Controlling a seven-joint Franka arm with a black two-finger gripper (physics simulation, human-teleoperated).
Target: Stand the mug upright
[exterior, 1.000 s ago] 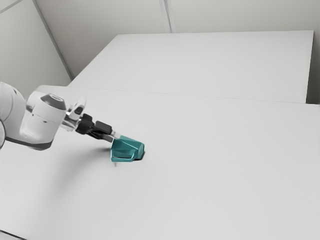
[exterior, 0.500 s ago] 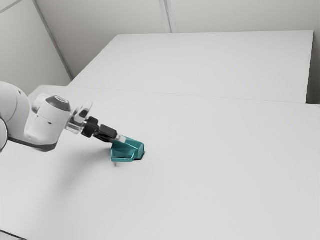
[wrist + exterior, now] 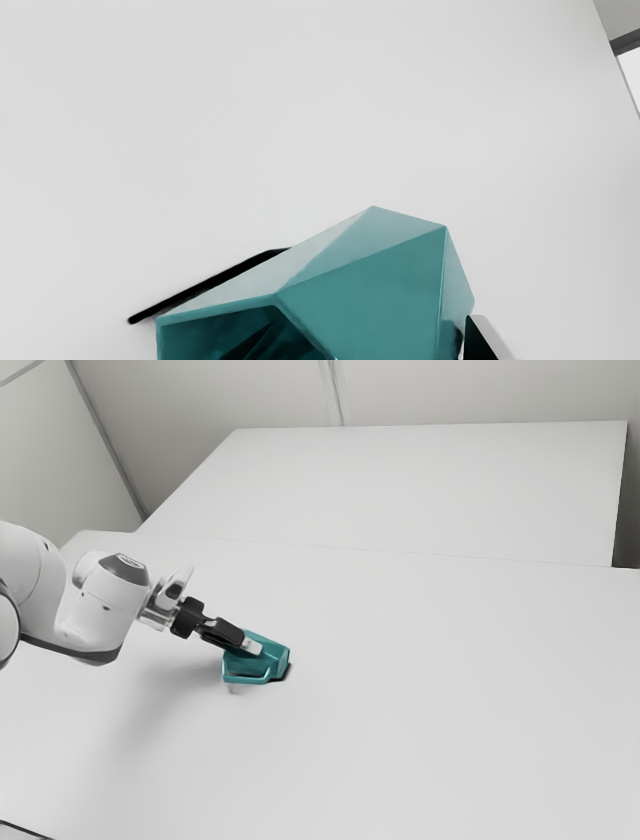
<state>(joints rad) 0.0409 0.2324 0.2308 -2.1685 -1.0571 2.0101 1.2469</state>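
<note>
The mug [image 3: 275,662] is teal, with flat shiny facets, and it lies on its side on the white table [image 3: 420,710]; my gripper [image 3: 254,647] is at it, fingers wide apart.

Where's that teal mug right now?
In the exterior view, the teal mug lies on the white table, a little left of the view's middle, right by the tip of the end effector.
</note>
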